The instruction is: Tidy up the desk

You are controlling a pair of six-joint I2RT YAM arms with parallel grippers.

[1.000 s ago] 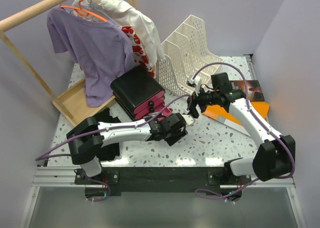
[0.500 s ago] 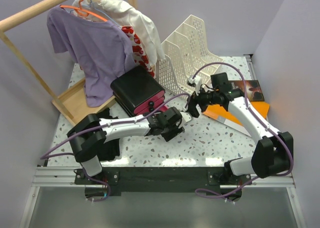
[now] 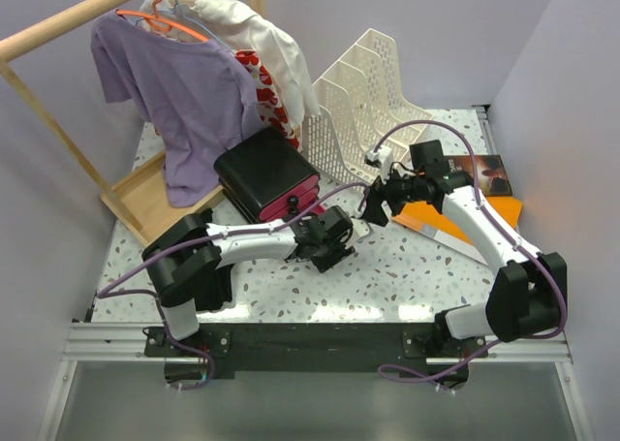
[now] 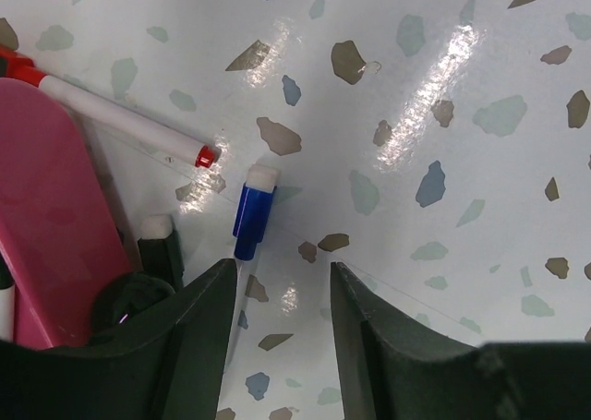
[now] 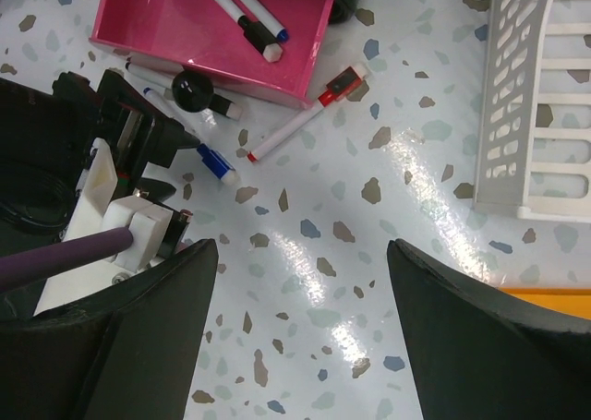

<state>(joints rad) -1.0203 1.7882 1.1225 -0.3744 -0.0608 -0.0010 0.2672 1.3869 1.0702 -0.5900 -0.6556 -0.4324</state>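
1. Speckled white terrazzo desk (image 4: 462, 115) fills the left wrist view. The left gripper (image 4: 282, 282) is seen with its jaws parted and nothing clamped.
2. A blue-capped white marker (image 4: 252, 208) lies on the desk just ahead. Its long axis runs roughly along the fingers, and its barrel enters the gap beside the left-hand finger.
3. The right gripper (image 5: 300, 282) is held wide and empty, farther from the marker.
4. Compared with a second ago, the left wrist has been drawn toward the pink plastic tray (image 4: 46, 217), and its jaws have narrowed.

Left gripper (image 3: 347, 236) sits low over the desk (image 3: 407, 271) beside the pink drawer box (image 3: 269, 174); right gripper (image 3: 372, 208) hovers just beside it.
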